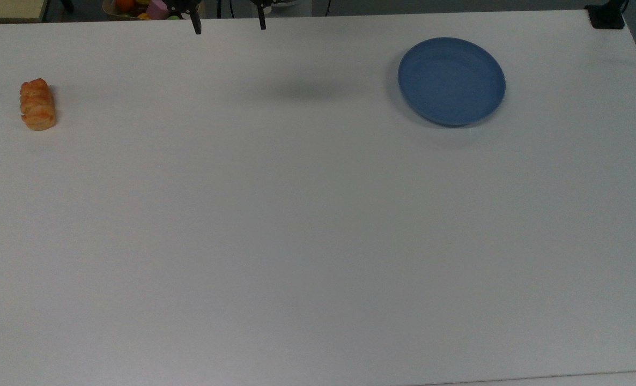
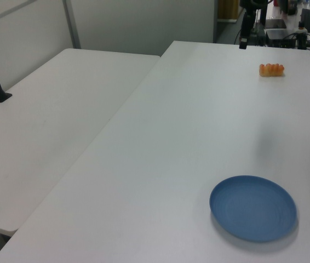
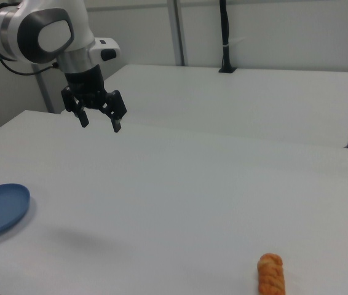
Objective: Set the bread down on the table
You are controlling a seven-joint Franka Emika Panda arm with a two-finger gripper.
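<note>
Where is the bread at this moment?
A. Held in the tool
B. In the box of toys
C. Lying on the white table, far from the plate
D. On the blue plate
C: the bread lies on the bare table, far from the blue plate; the tool hangs open and empty.

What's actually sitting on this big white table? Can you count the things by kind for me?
Bread: 1, a small golden-orange bun
Blue plate: 1, with nothing on it
Total: 2 things on the table. The gripper hangs above it, holding nothing.
</note>
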